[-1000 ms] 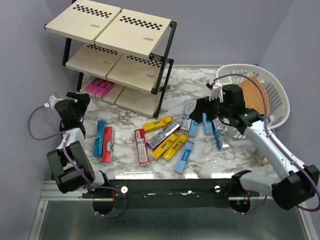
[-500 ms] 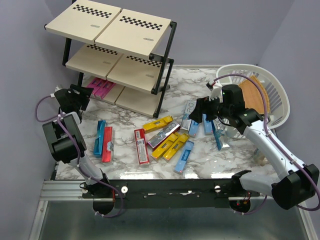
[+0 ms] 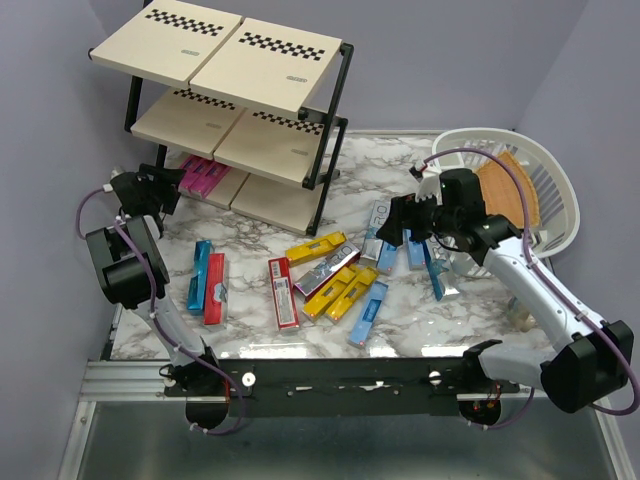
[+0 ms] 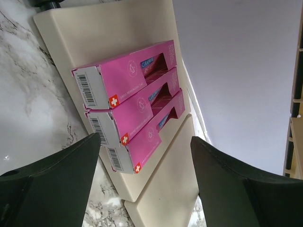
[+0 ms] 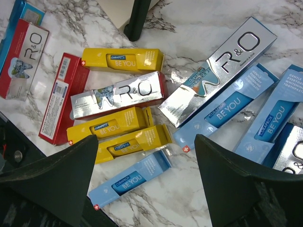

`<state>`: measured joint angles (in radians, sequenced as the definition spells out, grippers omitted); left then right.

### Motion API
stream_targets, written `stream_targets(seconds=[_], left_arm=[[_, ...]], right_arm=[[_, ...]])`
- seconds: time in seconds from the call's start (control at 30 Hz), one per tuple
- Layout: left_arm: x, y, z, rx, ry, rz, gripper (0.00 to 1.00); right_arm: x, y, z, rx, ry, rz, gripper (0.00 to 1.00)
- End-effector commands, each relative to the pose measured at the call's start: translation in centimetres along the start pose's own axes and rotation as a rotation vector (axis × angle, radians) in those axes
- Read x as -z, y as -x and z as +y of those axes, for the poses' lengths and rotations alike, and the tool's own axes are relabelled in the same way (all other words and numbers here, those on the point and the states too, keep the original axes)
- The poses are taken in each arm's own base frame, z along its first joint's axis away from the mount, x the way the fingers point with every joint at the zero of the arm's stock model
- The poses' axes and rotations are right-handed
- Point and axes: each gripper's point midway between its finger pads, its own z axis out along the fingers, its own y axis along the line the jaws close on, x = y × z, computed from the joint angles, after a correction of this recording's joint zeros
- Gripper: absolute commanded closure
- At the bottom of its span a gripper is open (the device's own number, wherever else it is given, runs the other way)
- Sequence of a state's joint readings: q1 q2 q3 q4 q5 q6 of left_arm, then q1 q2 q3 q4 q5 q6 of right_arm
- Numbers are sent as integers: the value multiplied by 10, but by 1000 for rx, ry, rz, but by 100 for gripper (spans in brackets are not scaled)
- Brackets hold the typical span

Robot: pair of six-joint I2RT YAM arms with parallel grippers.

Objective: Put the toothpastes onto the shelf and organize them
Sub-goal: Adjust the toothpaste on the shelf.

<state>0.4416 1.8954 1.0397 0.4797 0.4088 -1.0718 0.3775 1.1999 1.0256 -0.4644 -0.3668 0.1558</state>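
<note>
Folds the left arm (image 3: 125, 270) steeply upward, aiming the left tool (image 3: 168, 186) forward and low, fingers spread wide and gripping nothing. Stretches the right arm (image 3: 540, 290) forward and inward, tilting the right tool (image 3: 400, 228) downward, fingers likewise wide apart, holding nothing.

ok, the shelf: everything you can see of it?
Three-tier shelf, upright at the far left of the marble table. Black metal frame; two beige wood-look boards per tier, with black-white checkered strips on the top and middle ones. On the bottom tier's left board lie three pink toothpastes, flat, side by side and touching.
</note>
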Motion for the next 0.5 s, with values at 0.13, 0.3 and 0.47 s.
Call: stream_targets(seconds=[0.13,0.3,0.47], left_arm=[[-15,1,-5,15,-13,19,14],[-18,0,-8,12,-14,23,14],[-21,-3,-6,17,-11,30,14]], right_arm=[[-1,10,-4,10,-19,-3,9],[-2,11,-4,14,-18,-1,9],[-2,10,-4,14,-20,2,9]])
